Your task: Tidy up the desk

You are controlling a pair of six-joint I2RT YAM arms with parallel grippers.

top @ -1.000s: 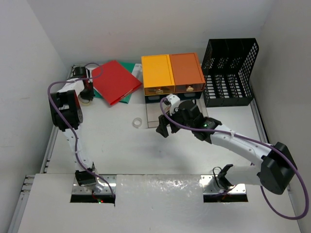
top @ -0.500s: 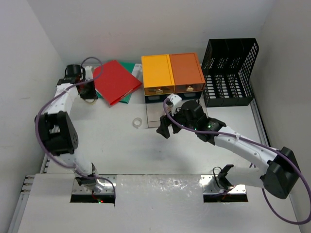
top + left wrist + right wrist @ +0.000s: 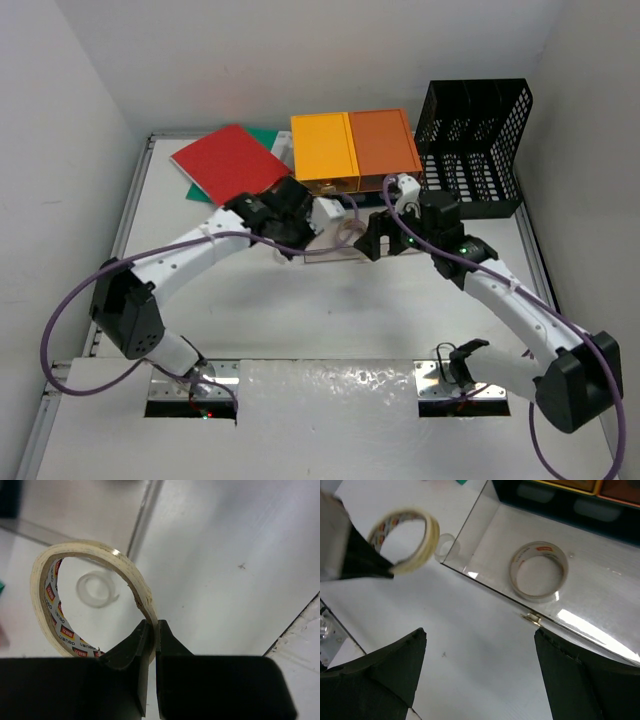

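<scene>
the desk (image 3: 300, 320) lies flat under both arms, white and rigid, so it will not shift; what we handle is what sits on it. our left gripper (image 3: 152, 627) has its fingers clamped on the thin wall of a cream tape roll (image 3: 52, 622), one finger inside the ring and one outside, holding it in the air near the corner of the clear drawer (image 3: 600, 600) that stands out from the drawer box (image 3: 355, 145). we judge the roll light and fairly stiff, though a hollow ring may bend oval or swing in a one-spot pinch, so a firm but gentle hold on the wall suits it. our right gripper (image 3: 480, 635) hangs over the drawer, fingers wide apart and empty, where a second roll (image 3: 517, 575) lies flat; a small clear roll (image 3: 80, 587) rests on the desk just outside it.
</scene>
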